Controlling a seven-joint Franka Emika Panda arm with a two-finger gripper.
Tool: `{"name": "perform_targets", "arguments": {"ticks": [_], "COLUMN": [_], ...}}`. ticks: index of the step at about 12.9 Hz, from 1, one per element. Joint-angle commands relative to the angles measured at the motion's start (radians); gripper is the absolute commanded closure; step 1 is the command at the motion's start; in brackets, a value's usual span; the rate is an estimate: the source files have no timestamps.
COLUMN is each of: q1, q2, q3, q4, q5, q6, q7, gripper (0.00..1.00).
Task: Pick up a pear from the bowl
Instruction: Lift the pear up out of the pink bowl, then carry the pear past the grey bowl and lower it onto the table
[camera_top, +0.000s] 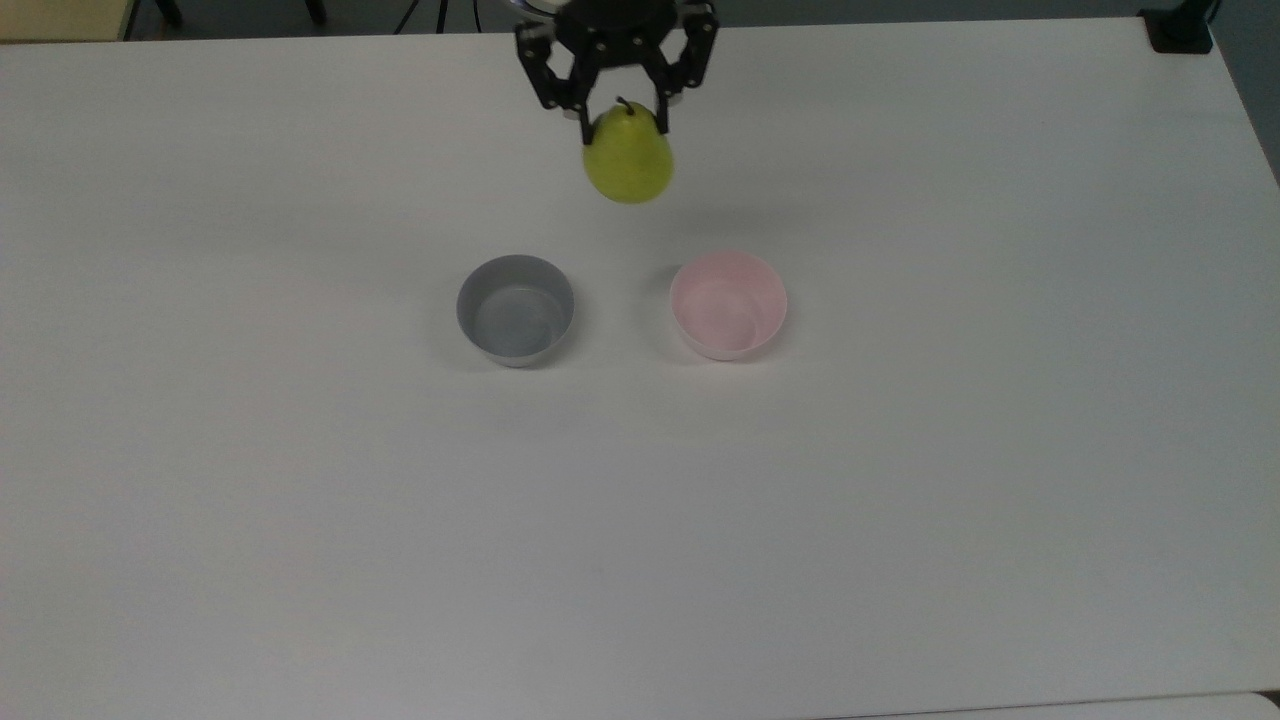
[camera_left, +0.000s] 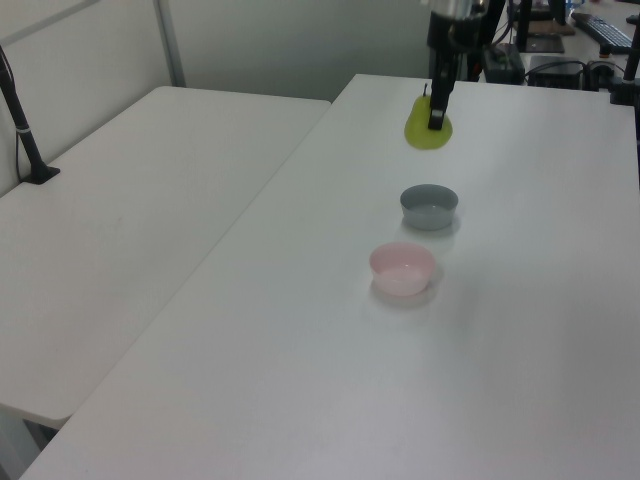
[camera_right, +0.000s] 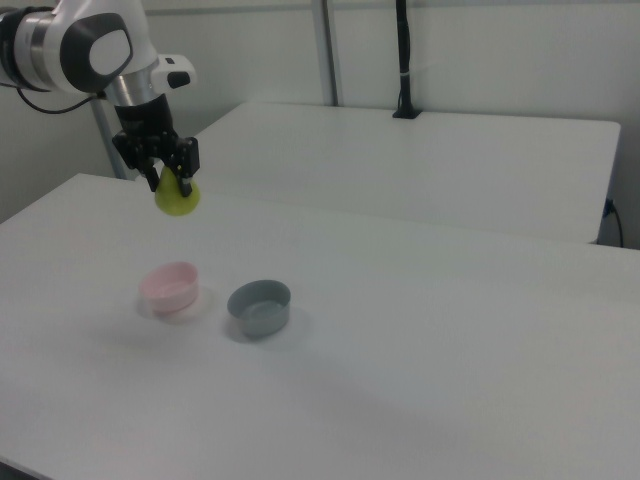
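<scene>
the gripper has its fingers clamped on the pear, holding it high above the tabletop. the pink bowl sits beside the grey bowl, apart.

A robotics lab or test room, by the look of it: a broad white tabletop carries the scene; a second white table stands beside it; a black pole is clamped to that table; plain pale partition walls rise behind it.
</scene>
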Motion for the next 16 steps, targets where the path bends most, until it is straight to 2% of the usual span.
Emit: {"name": "perform_targets", "arguments": {"ticks": [1,5,8,11,16], "q1": [-0.087,-0.208,-0.268,-0.308,-0.353], "q2": [-0.021,-0.015,0.024,0.064,0.149], "q3": [-0.004,-0.004,-0.008,-0.037,-0.038], "q4": [-0.004,0.017,0.049,0.056,0.056], "q5": [0.011,0.011,0.011,0.029,0.037], "q6": [-0.031,-0.027,-0.024,0.036,0.114], "q7": [-0.095,-0.253,-0.35,-0.424,-0.47], "gripper": [1.0,1.0,1.0,1.0,1.0]}}
